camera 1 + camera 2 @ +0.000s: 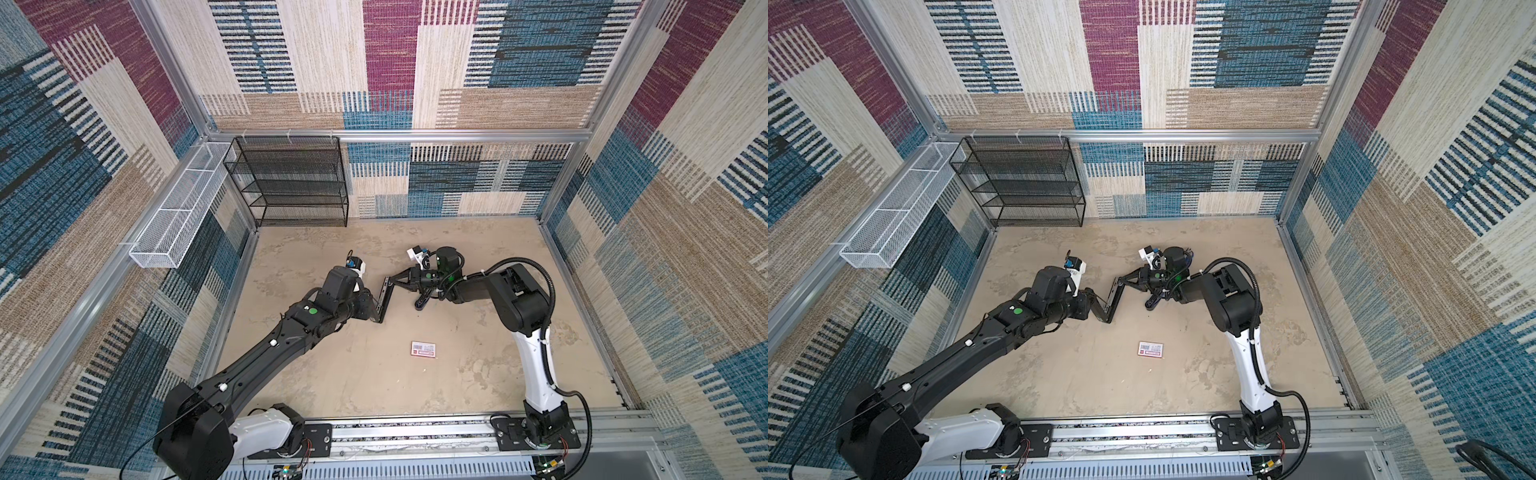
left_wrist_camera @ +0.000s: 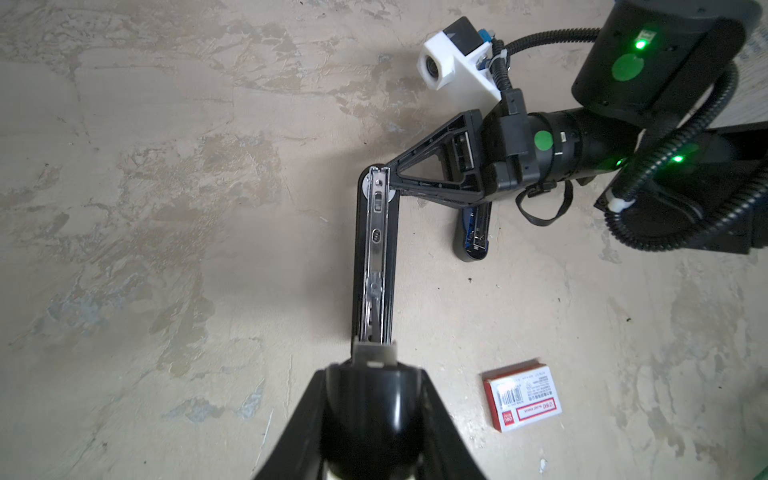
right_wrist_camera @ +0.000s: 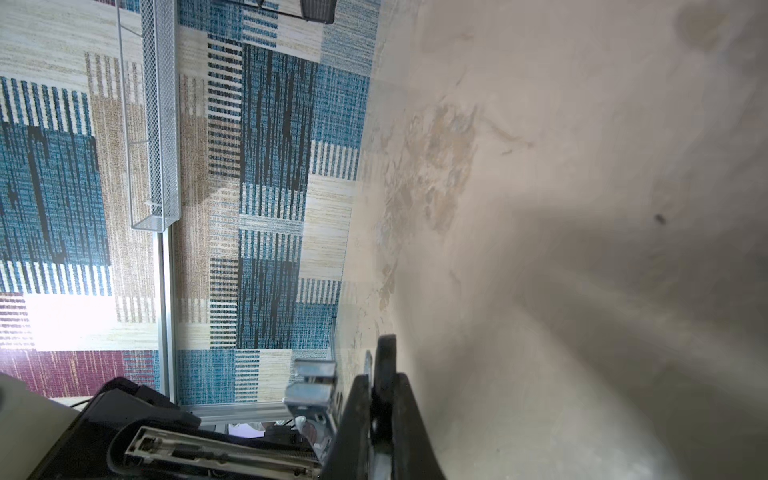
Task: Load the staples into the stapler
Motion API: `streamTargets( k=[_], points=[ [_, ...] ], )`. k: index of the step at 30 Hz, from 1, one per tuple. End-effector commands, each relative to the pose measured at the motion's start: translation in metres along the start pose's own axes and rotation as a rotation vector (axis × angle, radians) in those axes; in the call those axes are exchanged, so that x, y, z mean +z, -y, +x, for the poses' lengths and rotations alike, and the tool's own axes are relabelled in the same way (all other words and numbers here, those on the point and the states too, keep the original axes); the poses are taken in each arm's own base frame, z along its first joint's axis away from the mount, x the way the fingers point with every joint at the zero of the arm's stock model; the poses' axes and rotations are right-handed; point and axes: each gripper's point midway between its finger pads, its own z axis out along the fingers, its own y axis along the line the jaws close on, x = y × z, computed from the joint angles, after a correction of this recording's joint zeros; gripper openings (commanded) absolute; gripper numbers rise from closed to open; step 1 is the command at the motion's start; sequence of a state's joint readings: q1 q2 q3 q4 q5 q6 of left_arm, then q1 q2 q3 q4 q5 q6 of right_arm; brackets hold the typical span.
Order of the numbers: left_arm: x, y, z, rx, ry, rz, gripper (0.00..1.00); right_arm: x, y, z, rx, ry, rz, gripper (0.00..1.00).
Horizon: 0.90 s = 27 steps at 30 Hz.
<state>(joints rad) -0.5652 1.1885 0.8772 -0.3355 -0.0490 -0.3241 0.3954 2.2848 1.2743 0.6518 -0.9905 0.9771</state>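
Slippage is the main risk: the left gripper (image 2: 374, 359) is clamped on one end of the open stapler (image 2: 374, 257) and the right gripper (image 2: 385, 187) pinches the opposite end, so any uneven pull could twist it free. The staples box (image 2: 521, 401) lies on the worktop (image 2: 166, 208) near the left gripper, and neither gripper is free to fetch it.

arms (image 1: 266, 349) (image 1: 536, 361) 2 | stapler (image 1: 383, 299) 1 | staple box (image 1: 423, 349) 1 | racks (image 1: 291, 183) (image 1: 174, 220) 2 — mesh
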Motion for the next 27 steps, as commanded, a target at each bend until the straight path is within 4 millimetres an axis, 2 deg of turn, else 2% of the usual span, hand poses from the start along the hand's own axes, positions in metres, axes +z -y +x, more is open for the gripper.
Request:
streamTargets(
  k=[1, 15, 24, 27],
  points=[
    [-0.004, -0.003, -0.003, -0.03, 0.056, -0.004, 0.0, -0.003, 0.02, -0.026, -0.015, 0.114, 0.081, 0.0],
    [-0.006, -0.024, 0.063, -0.064, 0.059, -0.045, 0.0, -0.001, 0.04, -0.056, -0.009, 0.159, 0.096, 0.0],
    [-0.001, -0.032, 0.112, -0.107, -0.007, -0.06, 0.05, 0.003, 0.052, -0.059, 0.004, 0.159, 0.089, 0.0],
    [0.0, -0.034, 0.12, -0.106, -0.016, -0.066, 0.05, 0.004, 0.055, -0.06, 0.008, 0.16, 0.088, 0.0]
  ],
)
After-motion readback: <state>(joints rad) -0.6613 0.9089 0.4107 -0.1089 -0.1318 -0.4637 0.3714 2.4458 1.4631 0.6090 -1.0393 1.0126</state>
